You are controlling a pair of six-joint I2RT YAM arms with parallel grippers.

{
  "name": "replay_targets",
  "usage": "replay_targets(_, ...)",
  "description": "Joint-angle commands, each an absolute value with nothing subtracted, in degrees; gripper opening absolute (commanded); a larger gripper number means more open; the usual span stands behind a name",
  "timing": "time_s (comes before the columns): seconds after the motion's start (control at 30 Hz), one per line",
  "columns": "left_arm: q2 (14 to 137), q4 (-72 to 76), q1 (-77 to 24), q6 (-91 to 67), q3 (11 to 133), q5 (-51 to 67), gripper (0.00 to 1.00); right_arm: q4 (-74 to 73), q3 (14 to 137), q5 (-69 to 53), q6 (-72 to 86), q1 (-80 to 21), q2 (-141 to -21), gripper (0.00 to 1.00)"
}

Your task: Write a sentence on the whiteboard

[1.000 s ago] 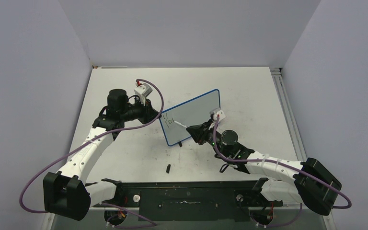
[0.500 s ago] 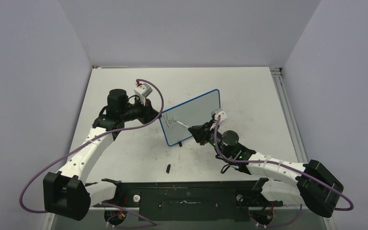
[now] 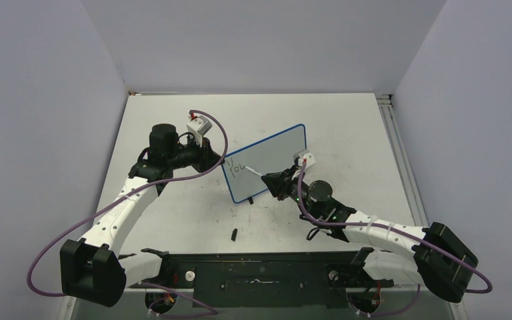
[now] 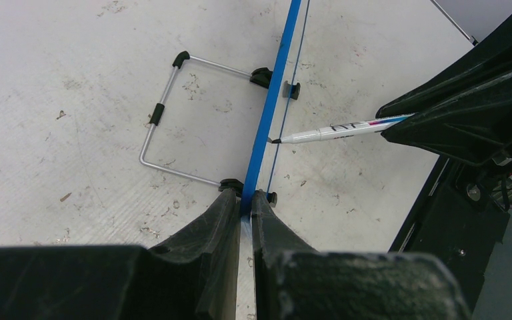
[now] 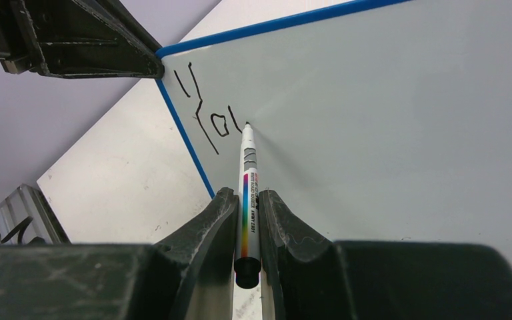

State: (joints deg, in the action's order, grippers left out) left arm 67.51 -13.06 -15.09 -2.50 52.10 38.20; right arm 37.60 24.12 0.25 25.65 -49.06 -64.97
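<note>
The whiteboard stands tilted on the table, white with a thin blue frame. My left gripper is shut on its left edge; in the left wrist view the blue frame runs up from between my jaws. My right gripper is shut on a white marker with a rainbow stripe. The marker tip touches the board just right of the sentence, which reads "Yo" plus part of a "u" in thin black letters. The marker also shows in the left wrist view.
A small black marker cap lies on the table in front of the board. The board's wire stand with black feet rests behind it. A black rail runs along the near edge between the arm bases.
The writing has grown from "Yo" with a short stroke to "Yo" and most of a "u". The marker tip has moved slightly right and the right arm has shifted a little.
</note>
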Motion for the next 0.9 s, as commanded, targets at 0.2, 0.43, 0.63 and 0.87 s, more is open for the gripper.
replay_targets(0.2, 67.19, -13.07, -15.03, -2.81, 52.55, 39.90, 0.00, 41.00, 27.29, 2.50, 24.05, -48.52, -63.53, 0.05)
replay_targets(0.43, 67.26, -13.09, -15.03, -2.81, 52.56, 39.97, 0.00, 41.97, 27.05, 2.55, 24.24, -48.56, -63.28, 0.05)
replay_targets(0.63, 67.28, -13.09, -15.03, -2.82, 52.49, 40.05, 0.00, 42.36, 27.23, 2.55, 24.11, -48.60, -62.84, 0.05)
replay_targets(0.87, 67.32, -13.00, -15.03, -2.90, 52.49, 40.12, 0.00, 42.45, 27.20, 2.46, 24.17, -48.60, -62.87, 0.05)
